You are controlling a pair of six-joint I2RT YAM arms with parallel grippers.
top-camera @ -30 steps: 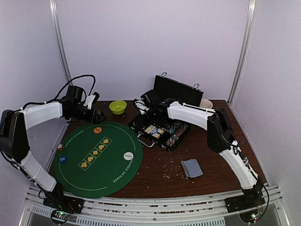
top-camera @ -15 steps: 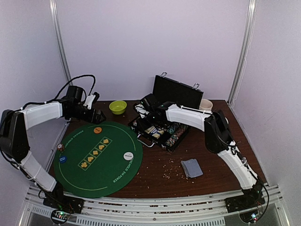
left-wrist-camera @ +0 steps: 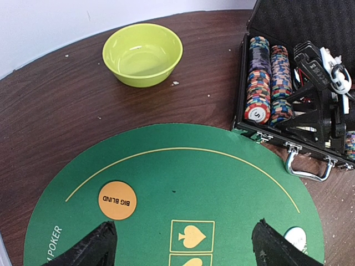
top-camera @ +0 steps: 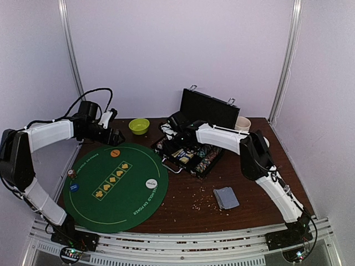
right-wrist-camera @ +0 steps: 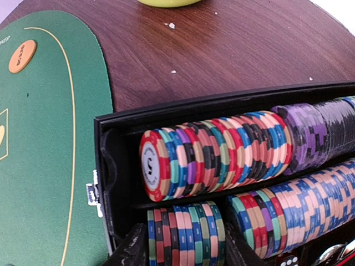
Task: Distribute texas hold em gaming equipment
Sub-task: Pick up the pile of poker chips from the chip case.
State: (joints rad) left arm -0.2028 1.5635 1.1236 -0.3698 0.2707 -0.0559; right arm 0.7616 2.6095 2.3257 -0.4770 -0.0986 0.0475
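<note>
An open black case [top-camera: 191,158] holds rows of multicoloured poker chips [right-wrist-camera: 222,152]. My right gripper [right-wrist-camera: 184,250] reaches into the case's left end [top-camera: 176,139] and is shut on a short stack of chips [right-wrist-camera: 186,235], one finger pressed on each side. My left gripper [left-wrist-camera: 186,252] hangs open over the far edge of the green mat [top-camera: 111,202], empty, near the orange Big Blind disc [left-wrist-camera: 117,200]. The white dealer disc [top-camera: 151,183] lies on the mat's right side. A grey-blue pile of cards [top-camera: 226,198] lies on the table at the right.
A lime-green bowl [top-camera: 138,126] stands behind the mat, and a white mug [top-camera: 243,122] stands right of the case lid [top-camera: 211,108]. A blue disc [top-camera: 74,187] and a small chip [top-camera: 70,173] sit on the mat's left edge. Crumbs dot the brown table [top-camera: 188,202].
My right gripper has shifted lower into the case and its fingers have narrowed onto a short stack of chips. The left arm has not moved.
</note>
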